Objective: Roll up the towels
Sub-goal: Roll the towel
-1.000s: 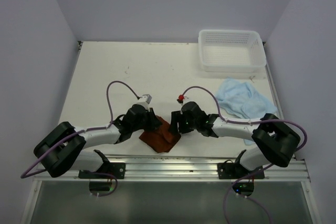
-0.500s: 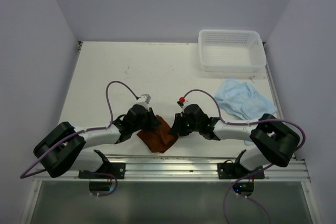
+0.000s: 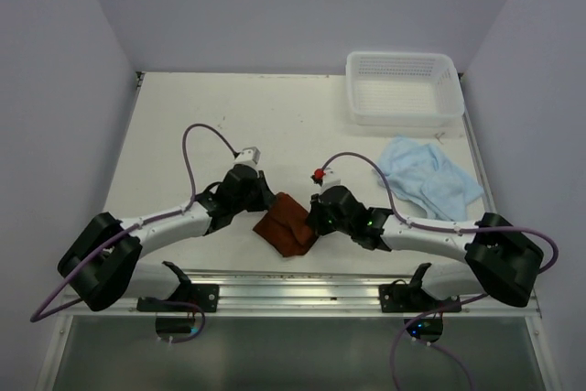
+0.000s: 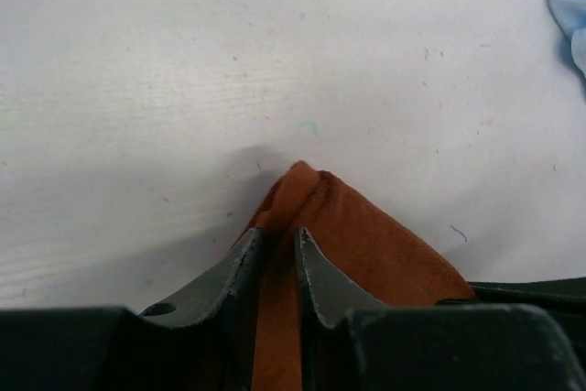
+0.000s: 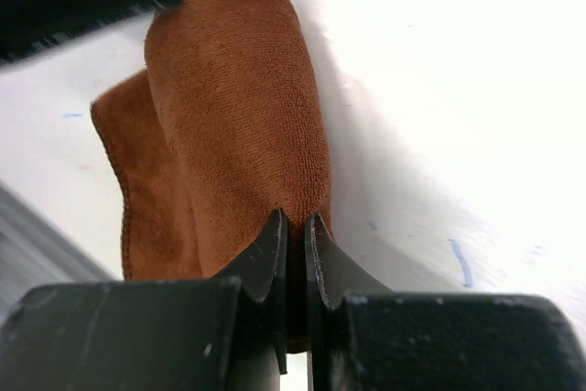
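grip matters: only the right gripper pinches a fold of the rust towel; once both grip it, turn both together, evenly, for a tight roll.

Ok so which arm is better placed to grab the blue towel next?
Right. The blue towel lies on the robot's right side, beside the right arm, far from the left gripper. The right gripper pinches the rust towel, so it must let go first.
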`<move>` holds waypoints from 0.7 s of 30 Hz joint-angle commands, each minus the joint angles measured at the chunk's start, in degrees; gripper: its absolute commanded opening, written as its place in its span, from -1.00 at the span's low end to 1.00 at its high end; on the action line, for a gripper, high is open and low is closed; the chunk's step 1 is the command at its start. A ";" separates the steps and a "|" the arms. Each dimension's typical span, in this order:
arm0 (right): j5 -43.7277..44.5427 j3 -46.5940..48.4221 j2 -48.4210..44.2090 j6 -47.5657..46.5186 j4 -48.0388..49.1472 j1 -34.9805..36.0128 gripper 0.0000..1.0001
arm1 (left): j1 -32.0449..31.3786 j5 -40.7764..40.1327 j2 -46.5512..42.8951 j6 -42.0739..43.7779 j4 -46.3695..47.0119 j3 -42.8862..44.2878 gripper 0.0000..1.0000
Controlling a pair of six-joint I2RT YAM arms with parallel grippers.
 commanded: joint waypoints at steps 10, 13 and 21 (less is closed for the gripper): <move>42.42 7.21 0.96 -13.71 -11.27 17.32 -1.00 | 3.03 -2.00 -1.92 3.38 -7.26 7.74 -0.50; 50.25 9.67 5.08 -13.98 -13.99 21.28 -1.00 | 3.03 -1.03 -2.53 2.59 -7.00 7.56 -0.50; 58.61 17.31 16.68 -14.68 -18.83 29.10 -1.00 | 3.03 -1.02 -4.64 2.50 -8.05 8.26 -0.50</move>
